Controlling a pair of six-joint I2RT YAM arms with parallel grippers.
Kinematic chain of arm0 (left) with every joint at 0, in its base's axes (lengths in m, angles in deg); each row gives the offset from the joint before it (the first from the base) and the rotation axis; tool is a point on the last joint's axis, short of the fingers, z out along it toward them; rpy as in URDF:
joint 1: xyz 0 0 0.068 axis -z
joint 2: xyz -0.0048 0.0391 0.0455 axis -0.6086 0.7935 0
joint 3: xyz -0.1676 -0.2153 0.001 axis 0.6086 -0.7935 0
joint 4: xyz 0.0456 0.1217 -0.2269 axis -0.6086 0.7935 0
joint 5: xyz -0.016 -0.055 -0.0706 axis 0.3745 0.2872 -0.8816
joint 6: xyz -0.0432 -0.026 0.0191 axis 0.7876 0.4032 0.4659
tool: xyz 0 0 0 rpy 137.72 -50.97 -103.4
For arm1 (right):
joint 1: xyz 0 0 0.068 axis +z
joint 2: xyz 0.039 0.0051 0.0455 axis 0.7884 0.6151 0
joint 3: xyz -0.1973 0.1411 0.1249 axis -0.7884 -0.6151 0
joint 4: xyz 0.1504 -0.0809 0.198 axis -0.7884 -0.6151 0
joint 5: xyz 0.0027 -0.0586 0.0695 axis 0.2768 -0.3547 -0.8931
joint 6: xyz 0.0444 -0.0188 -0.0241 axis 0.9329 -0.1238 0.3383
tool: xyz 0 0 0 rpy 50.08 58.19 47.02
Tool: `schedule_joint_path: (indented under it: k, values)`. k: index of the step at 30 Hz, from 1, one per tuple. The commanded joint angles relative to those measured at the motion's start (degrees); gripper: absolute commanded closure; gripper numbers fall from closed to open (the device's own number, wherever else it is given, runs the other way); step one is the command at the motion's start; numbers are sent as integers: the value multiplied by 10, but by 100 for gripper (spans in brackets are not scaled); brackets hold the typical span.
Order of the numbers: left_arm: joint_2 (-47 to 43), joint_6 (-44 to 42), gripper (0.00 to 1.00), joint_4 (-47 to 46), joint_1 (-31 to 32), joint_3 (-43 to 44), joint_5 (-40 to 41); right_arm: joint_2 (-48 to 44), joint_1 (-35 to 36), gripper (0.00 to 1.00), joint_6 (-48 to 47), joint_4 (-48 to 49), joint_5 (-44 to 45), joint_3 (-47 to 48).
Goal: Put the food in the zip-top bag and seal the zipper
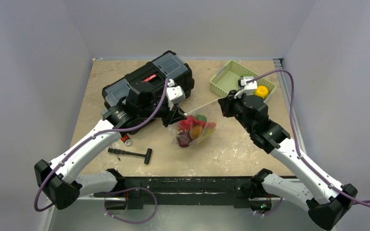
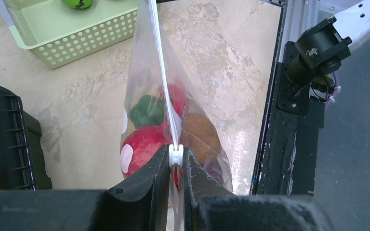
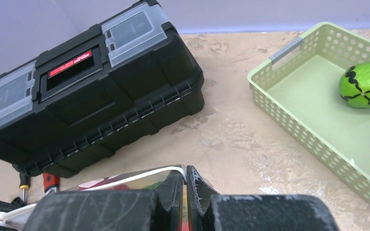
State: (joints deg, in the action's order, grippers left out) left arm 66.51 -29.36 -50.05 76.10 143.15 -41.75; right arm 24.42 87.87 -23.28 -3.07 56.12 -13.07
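The clear dotted zip-top bag (image 1: 195, 130) hangs between my two grippers above the table, holding several red, green, yellow and orange toy foods (image 2: 147, 142). Its whitish zipper (image 2: 163, 72) runs taut from one gripper to the other. My left gripper (image 2: 176, 161) is shut on the white slider (image 2: 176, 155) at the bag's left end. My right gripper (image 3: 185, 180) is shut on the bag's other top corner, where the zipper strip (image 3: 139, 174) ends. A green toy fruit (image 3: 364, 84) lies in the basket, and a yellow one (image 1: 261, 91) shows there in the top view.
A black toolbox (image 1: 149, 86) stands at the back left, close behind the left gripper. The pale green slotted basket (image 1: 224, 79) is at the back right. A black-handled tool (image 1: 131, 154) and a red-tipped tool (image 1: 126, 141) lie at the front left.
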Motion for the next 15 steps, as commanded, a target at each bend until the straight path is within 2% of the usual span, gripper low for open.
schedule_joint_path:
  k: [1,7,11,13,15]
  values:
    - [-9,-8,100,51,-3,20,-5,-17,-40,100,3,19,147,-6]
    - [-1,-8,100,59,-3,23,11,-24,-53,100,12,19,197,-13]
    - [14,-7,100,68,-2,32,10,-15,-54,100,1,33,135,-11]
    - [19,-4,100,66,-2,33,2,-19,-54,100,-41,75,32,-26]
    - [25,-1,100,68,-2,35,-1,-18,-55,97,-73,114,-141,-32]
